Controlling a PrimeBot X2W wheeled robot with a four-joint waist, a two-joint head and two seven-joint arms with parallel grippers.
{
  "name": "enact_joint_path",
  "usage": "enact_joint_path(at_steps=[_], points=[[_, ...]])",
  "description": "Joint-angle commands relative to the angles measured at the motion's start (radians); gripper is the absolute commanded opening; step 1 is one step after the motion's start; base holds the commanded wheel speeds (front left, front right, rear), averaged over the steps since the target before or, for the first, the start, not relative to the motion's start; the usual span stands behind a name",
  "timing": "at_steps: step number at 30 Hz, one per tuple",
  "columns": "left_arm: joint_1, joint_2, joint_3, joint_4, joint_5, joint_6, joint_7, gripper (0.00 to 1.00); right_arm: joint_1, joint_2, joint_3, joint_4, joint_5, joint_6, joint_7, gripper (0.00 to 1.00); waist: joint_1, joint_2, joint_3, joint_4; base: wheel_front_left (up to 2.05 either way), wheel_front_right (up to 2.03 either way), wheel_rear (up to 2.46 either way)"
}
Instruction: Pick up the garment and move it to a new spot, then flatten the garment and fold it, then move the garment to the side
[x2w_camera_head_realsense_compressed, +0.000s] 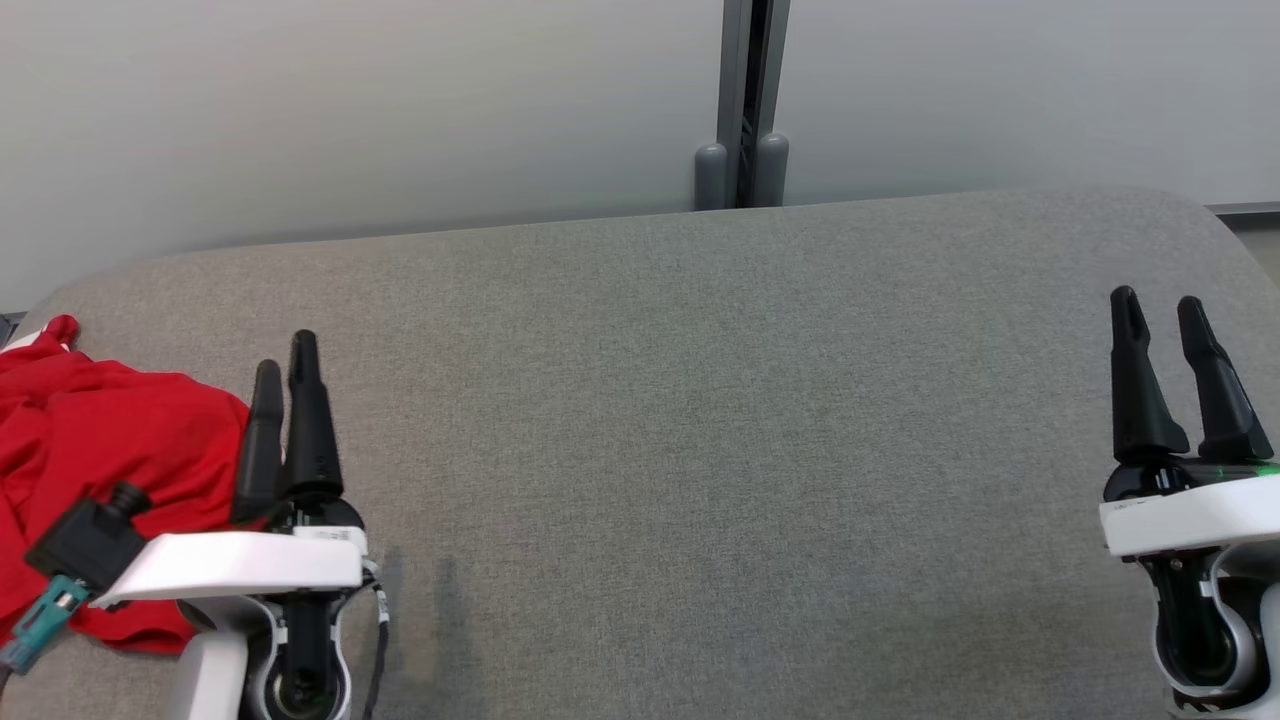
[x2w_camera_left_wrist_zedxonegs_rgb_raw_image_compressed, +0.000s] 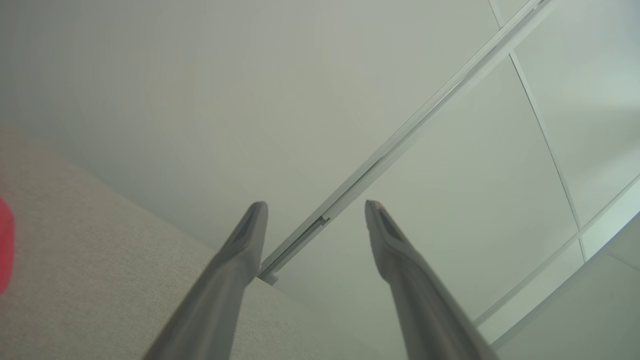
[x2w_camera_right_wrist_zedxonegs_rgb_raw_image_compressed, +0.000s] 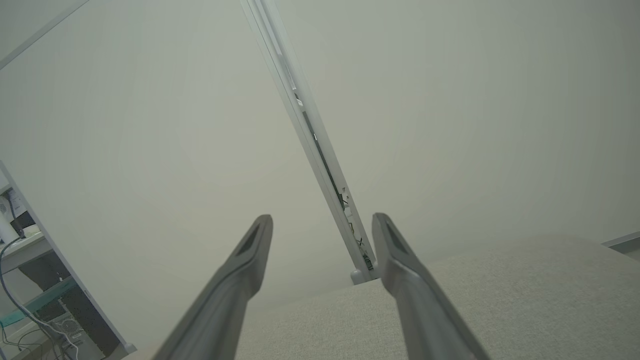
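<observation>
The garment (x2w_camera_head_realsense_compressed: 95, 450) is a crumpled red heap at the left end of the grey fabric table (x2w_camera_head_realsense_compressed: 700, 420); a sliver of red garment (x2w_camera_left_wrist_zedxonegs_rgb_raw_image_compressed: 5, 245) also shows at the left edge of the left wrist view. My left gripper (x2w_camera_head_realsense_compressed: 285, 365) hovers just right of the heap, fingers pointing to the far edge, open and empty; part of its wrist covers the heap's near side. From its own camera the left gripper (x2w_camera_left_wrist_zedxonegs_rgb_raw_image_compressed: 315, 207) has a wide gap with only wall behind. My right gripper (x2w_camera_head_realsense_compressed: 1158, 305) stands open and empty at the table's right end, its jaws apart in its own view (x2w_camera_right_wrist_zedxonegs_rgb_raw_image_compressed: 322, 220).
A pale partition wall runs along the table's far edge, with a grey vertical post (x2w_camera_head_realsense_compressed: 745, 110) behind the middle. The table's far corners are rounded. In the right wrist view a desk with cables (x2w_camera_right_wrist_zedxonegs_rgb_raw_image_compressed: 25, 280) stands beyond the wall's end.
</observation>
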Motion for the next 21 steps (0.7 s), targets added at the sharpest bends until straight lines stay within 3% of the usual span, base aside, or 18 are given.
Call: enact_joint_path(at_steps=[1, 12, 21], points=[[-0.006, 0.004, -0.006, -0.028, 0.048, 0.004, -0.007, 1.0, -0.024, -0.001, 0.009, -0.024, -0.021, 0.002, -0.012, 1.0, 0.0, 0.0, 0.001, 0.0, 0.0, 0.0, 0.0], [0.029, 0.005, -0.131, -0.074, 0.43, 0.123, -0.028, 1.0, -0.004, -0.004, 0.075, -0.022, -0.135, 0.002, -0.057, 1.0, 0.0, 0.0, 0.002, 0.004, 0.0, 0.0, 0.0], [0.061, 0.024, -0.218, -0.013, 0.629, 0.211, -0.041, 1.0, 0.031, 0.007, 0.093, 0.017, -0.239, 0.002, -0.088, 1.0, 0.0, 0.0, -0.007, 0.004, 0.0, 0.0, 0.0]])
